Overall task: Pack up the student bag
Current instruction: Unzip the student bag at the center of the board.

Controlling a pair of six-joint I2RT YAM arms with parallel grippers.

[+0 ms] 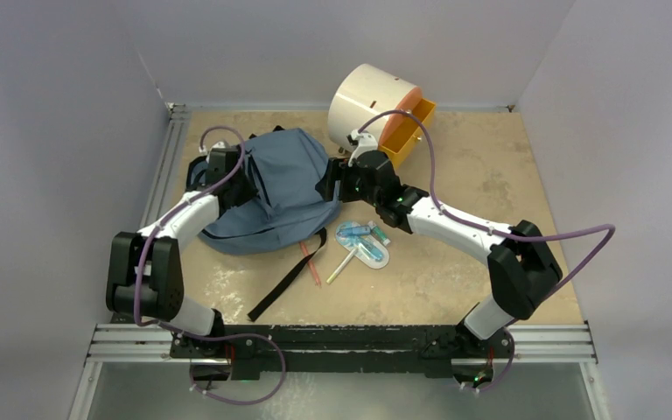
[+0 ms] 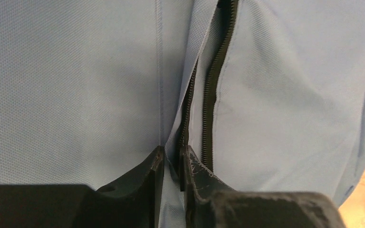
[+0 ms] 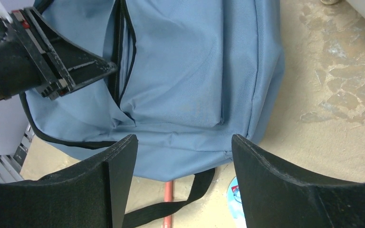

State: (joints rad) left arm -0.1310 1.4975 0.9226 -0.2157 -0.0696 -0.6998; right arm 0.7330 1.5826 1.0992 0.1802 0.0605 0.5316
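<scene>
The student bag [image 1: 276, 188] is a slate-blue backpack lying at the back left of the table, and it fills the left wrist view [image 2: 76, 85]. My left gripper [image 2: 171, 152] is shut on a fold of its fabric beside the black zipper [image 2: 209, 95]. In the top view this gripper [image 1: 247, 186] sits on the bag's left side. The right wrist view shows its fingers [image 3: 83, 71] at the zipper opening of the bag [image 3: 185, 85]. My right gripper [image 3: 184, 137] hangs open over the bag's right edge with nothing between its fingers, and it is by the bag's right side [image 1: 328, 184].
A cream cylindrical cabinet [image 1: 369, 105] with an orange drawer [image 1: 409, 131] pulled out stands at the back. A clear pouch of blue items [image 1: 363, 243], a pale pen [image 1: 339, 267] and a pink pencil [image 1: 309, 261] lie in front of the bag. A black strap [image 1: 289, 276] trails toward the near edge.
</scene>
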